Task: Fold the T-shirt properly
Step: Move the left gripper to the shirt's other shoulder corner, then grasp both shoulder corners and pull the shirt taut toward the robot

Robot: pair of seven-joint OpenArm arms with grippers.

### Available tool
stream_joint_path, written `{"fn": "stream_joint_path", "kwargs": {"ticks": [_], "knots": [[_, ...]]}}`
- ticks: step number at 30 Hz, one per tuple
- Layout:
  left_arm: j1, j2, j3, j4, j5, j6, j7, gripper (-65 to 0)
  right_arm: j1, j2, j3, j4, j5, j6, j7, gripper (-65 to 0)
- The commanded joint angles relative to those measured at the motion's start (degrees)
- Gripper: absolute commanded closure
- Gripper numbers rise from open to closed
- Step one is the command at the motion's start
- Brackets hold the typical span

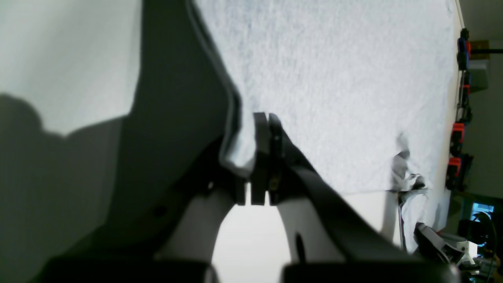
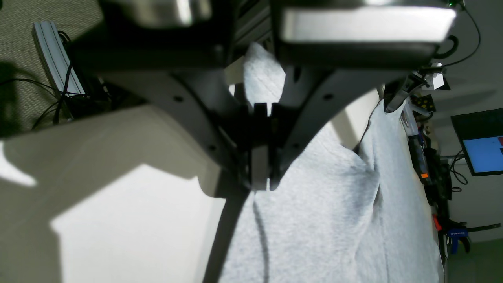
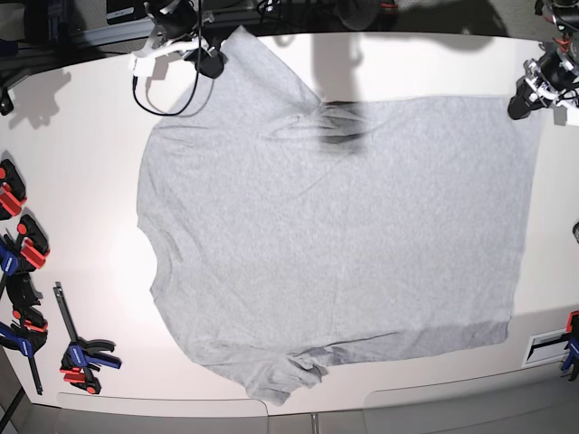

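Note:
The light heather-grey T-shirt [image 3: 335, 226] lies spread flat on the white table [image 3: 81, 163], plain side up, with its collar toward the left. My left gripper [image 3: 521, 104] is at the far right hem corner. In the left wrist view its jaws [image 1: 267, 118] are shut on the edge of the T-shirt [image 1: 334, 78], which is lifted in a fold beside them. My right gripper [image 3: 210, 65] is at the far left sleeve. In its own view it [image 2: 262, 186] is shut, with the T-shirt's cloth [image 2: 322, 220] running through the jaws.
Red, blue and black clamps [image 3: 23, 244] line the table's left edge, and one more [image 3: 81, 353] lies at the front left. Another clamp [image 3: 570, 334] is at the right edge. A black cable [image 3: 163, 99] loops by the right arm. A monitor [image 2: 483, 145] stands beyond the table.

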State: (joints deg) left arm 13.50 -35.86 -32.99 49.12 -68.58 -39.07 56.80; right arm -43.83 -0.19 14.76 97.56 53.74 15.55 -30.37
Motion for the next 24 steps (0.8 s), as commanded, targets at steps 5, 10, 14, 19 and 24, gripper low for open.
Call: {"fn": "stream_joint_path", "kwargs": {"ticks": [5,10,14,19,24], "knots": [[1.0,-1.3,-0.1,0.1,2.4,1.0,1.0,0.0,-1.5,0.0,0.3,1.1,-1.3,3.6,-0.8,0.0],[3.9,-1.3,-3.1,0.1,-0.6,-0.7,1.3,0.0,-4.6,0.0,0.7,4.9,-1.3,3.8,-0.6,0.0],[7.2,-1.2,-7.6,0.2,-3.9,-0.9,1.9,0.0,-6.4,0.0,3.1,8.3,-1.3,5.3,-0.6,0.0],[11.1,-1.1,-10.6,1.2,-5.3,-0.9,2.1,0.0,-7.5,0.0,7.2,10.7,-1.0,5.6,-1.5,0.0],[14.8,-0.6,-10.6,4.6,-7.1,-0.9,2.5,0.0,-10.6,0.0,9.0,12.0,2.4,7.9,-2.3,0.0]]}}
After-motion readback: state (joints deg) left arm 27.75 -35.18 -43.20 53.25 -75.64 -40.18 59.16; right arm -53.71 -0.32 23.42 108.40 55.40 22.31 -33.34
